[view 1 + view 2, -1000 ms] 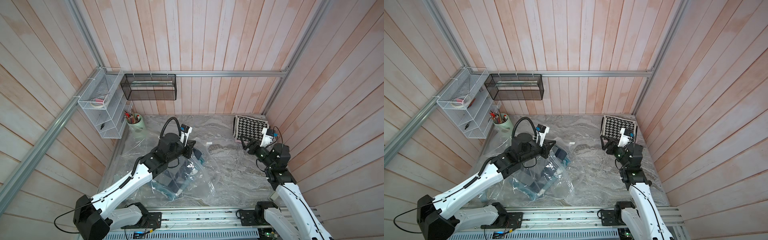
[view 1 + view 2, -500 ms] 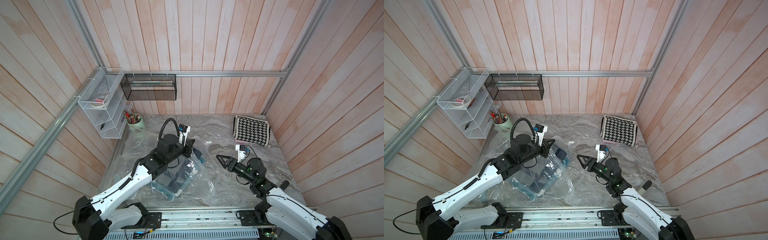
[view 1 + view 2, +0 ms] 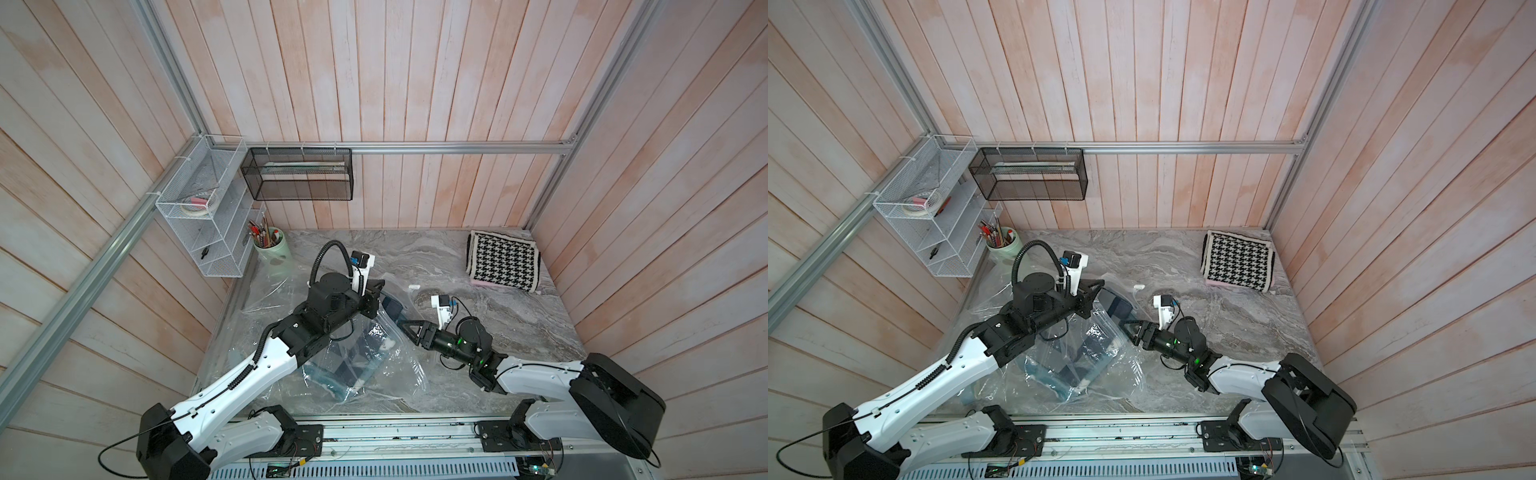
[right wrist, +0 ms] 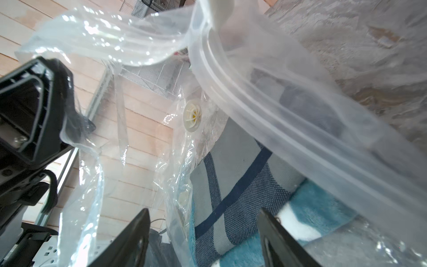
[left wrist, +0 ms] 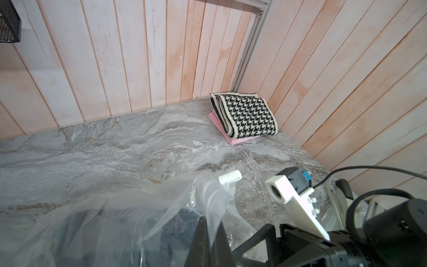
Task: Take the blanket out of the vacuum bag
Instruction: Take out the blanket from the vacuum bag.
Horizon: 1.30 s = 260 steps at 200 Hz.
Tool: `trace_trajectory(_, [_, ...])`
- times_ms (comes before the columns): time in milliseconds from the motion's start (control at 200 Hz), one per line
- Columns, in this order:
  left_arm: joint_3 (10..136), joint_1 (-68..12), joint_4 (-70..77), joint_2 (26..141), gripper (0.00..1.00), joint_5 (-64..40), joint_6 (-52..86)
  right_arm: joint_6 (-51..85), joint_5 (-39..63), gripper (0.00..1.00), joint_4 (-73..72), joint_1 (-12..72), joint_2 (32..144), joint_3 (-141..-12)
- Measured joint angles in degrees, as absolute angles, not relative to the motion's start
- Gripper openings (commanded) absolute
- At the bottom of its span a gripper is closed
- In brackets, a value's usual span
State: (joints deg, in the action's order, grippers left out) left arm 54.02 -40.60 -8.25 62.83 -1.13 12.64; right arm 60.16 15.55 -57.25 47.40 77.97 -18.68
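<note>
1. Vacuum bag (image 3: 399,370) mouth edge is pinched, lifted, by closed left gripper (image 5: 211,228).
2. Right gripper (image 4: 203,211) is spread wide, empty, at the mouth; blanket (image 4: 231,180) is lodged inside.
3. Reach-in judged in hand; fabric alone must be clamped.

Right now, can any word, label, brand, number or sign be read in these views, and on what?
None can be read.
The vacuum bag, its valve cap, the blanket inside and the houndstooth cloth show no print.
Any marks on the pencils are too small to tell.
</note>
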Motion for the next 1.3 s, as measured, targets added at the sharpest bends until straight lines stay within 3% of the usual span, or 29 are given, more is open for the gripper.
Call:
trace_trajectory(605, [54.1, -40.6, -9.9, 62.8, 0.00, -0.6, 9.2, 67.1, 18.1, 0.72, -76.3, 46.9, 106.0, -25.3])
trace_trajectory(970, [54.0, -40.5, -10.3, 62.0, 0.00, 0.3, 8.6, 67.1, 20.7, 0.69, -74.7, 46.7, 108.2, -30.2])
trace_trajectory(1300, [52.0, -40.5, -9.8, 59.3, 0.00, 0.3, 9.5, 60.8, 17.9, 0.69, -54.8, 47.9, 101.6, -33.7])
